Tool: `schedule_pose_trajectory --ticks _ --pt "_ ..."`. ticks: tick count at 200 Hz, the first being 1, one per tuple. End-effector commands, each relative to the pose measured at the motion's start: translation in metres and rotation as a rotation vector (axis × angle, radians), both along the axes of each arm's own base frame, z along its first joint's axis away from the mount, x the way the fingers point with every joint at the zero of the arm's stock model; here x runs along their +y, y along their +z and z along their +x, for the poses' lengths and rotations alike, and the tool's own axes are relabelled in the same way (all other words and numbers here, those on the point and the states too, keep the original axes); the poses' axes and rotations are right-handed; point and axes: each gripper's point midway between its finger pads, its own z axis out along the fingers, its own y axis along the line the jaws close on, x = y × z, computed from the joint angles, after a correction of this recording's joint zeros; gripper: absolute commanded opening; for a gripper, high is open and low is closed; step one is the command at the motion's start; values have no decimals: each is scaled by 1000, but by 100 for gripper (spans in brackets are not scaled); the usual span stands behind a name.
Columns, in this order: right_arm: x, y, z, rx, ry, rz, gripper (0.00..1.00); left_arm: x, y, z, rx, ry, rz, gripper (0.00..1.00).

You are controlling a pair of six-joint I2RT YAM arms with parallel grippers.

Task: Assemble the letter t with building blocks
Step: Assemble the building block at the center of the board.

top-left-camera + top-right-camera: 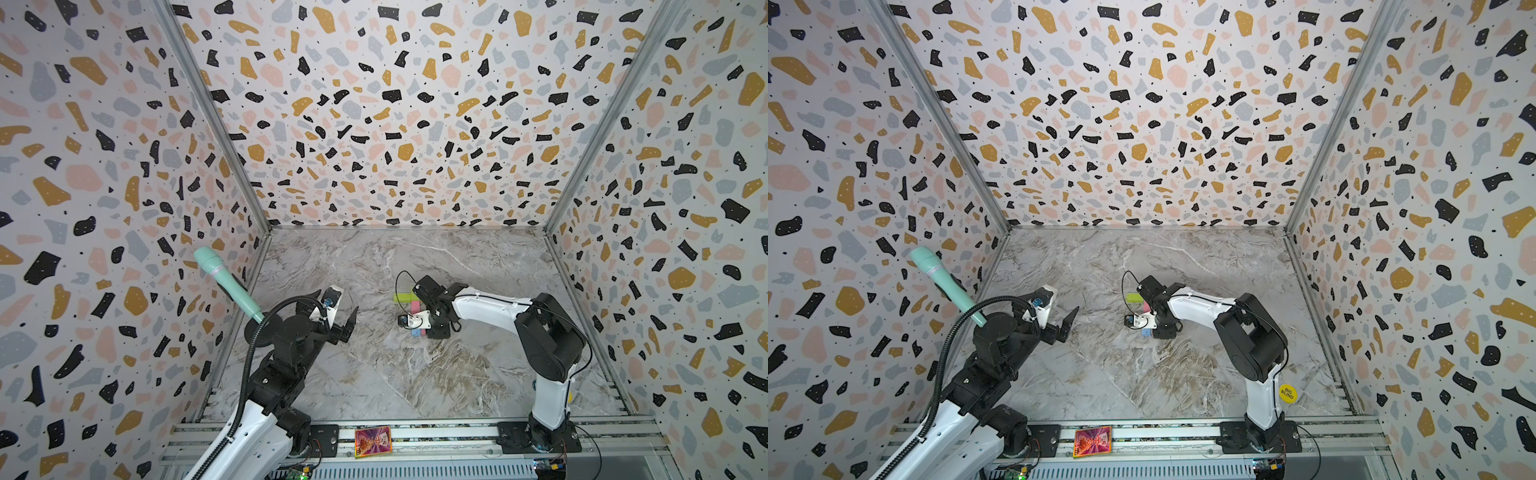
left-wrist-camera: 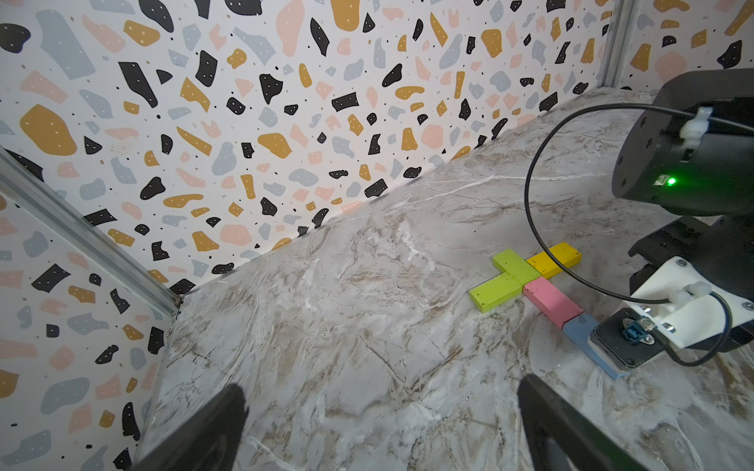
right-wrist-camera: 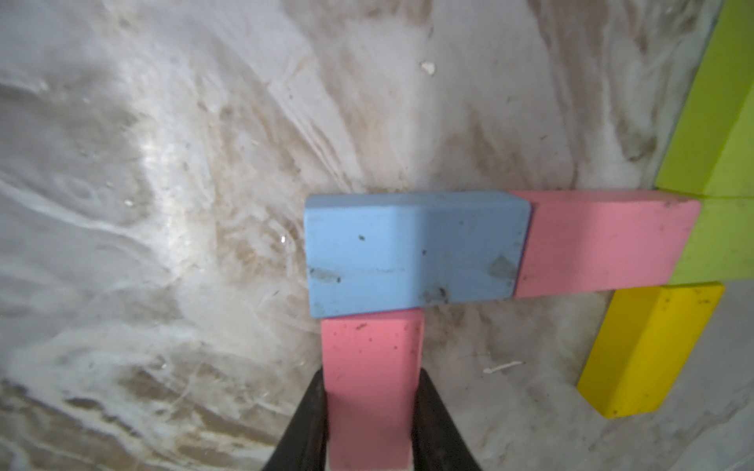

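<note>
Cell: terrazzo walls [image 1: 374, 104], marble tabletop [image 1: 374, 374]. On it the letter t [image 2: 526, 277] lies flat mid-table under my right wrist: green-yellow crossbar, green-pink-blue stem. My left pincer [image 2: 379, 387] hangs with its fingers apart over bare marble near the t. My right pincer [image 3: 371, 375] is clamped on the pink foot brick [image 3: 369, 342], whose end butts the blue brick [image 3: 412, 253].

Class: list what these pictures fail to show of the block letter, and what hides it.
- Both top views: the right arm covers most of the letter t.
- Left wrist view: the right wrist camera hides the blue brick's end and the pink foot.
- Right wrist view: the edge crops the green bricks.
</note>
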Motion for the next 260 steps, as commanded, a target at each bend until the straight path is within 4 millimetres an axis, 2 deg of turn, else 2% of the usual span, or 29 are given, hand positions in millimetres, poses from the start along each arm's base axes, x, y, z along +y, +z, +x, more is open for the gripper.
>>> schedule_pose_trajectory --ticks 1,201,249,260 --pt "-4 -1 -13 29 3 -9 17 -1 7 1 -37 -3 -10 99" --pt "-7 -6 -18 37 6 -30 17 -2 6 0 -36 -5 -10 99" --pt "-7 -3 -20 36 -2 -22 18 -1 6 1 -35 -4 -9 100" --pt "-7 -2 -20 36 -3 -19 21 -1 6 1 -35 -3 -10 100"
